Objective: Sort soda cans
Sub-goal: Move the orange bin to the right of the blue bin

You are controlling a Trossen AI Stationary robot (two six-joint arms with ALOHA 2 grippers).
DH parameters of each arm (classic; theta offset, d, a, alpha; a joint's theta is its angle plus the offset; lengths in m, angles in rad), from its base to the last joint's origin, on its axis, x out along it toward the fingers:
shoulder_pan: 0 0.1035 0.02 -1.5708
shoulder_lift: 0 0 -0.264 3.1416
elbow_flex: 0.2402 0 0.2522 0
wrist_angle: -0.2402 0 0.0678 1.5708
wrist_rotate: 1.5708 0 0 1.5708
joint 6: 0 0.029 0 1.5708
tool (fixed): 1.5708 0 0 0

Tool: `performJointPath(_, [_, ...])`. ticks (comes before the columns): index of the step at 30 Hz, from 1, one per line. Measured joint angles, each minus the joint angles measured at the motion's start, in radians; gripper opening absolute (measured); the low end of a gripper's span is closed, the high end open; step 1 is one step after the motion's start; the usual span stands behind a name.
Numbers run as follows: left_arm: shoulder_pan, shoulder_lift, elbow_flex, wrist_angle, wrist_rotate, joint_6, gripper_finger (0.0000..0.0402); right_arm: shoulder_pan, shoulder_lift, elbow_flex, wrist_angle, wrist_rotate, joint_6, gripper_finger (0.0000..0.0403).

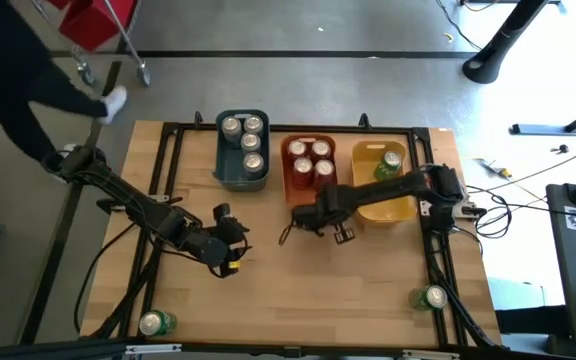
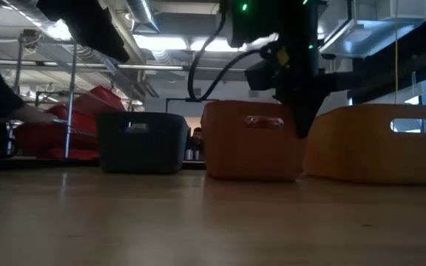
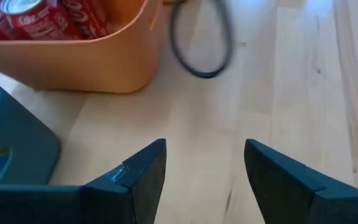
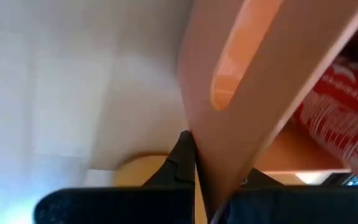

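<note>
Two green cans [image 1: 435, 297] wait unsorted at the counter [image 1: 268, 290] edge.
Right hand [image 1: 296, 222] clamps the orange bin [image 1: 290, 190] wall, shifting it; left hand [image 3: 204, 180], fingers apart, hovers nearby.

Table [image 1: 298, 290]: I see pale wood planks, visible grain, smooth with a dull sheen. Orange bin [image 1: 290, 180], yellow bin [image 1: 408, 208] and blue-grey bin [image 1: 225, 172] all read as moulded plastic, matt, smooth walls. Soda cans [image 1: 308, 160] are metal: bright silver tops catching light, red bodies glossy with printed lettering in my left wrist view. Left gripper [image 3: 204, 180] fingers [image 3: 143, 177] look like dark matt hard plastic, clean edges. Black cable loop [image 3: 201, 37] is smooth, rubbery, slightly shiny.
</note>
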Motion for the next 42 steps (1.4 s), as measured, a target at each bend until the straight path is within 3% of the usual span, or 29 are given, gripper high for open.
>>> performJointPath(17, [0.055,0.0,0.0,-0.003,-0.019,0.039,0.0208,-0.211,-0.002,0.002,0.204,0.002,-0.075,0.001])
performJointPath(29, [0.055,0.0,0.0,-0.008,-0.019,0.046,0.0208,-0.159,0.0,0.002,0.165,-0.016,-0.231,0.001])
performJointPath(42, [0.053,0.0,0.0,-0.007,-0.019,0.022,0.0208,-0.17,-0.001,0.001,0.207,-0.007,-0.17,0.0015])
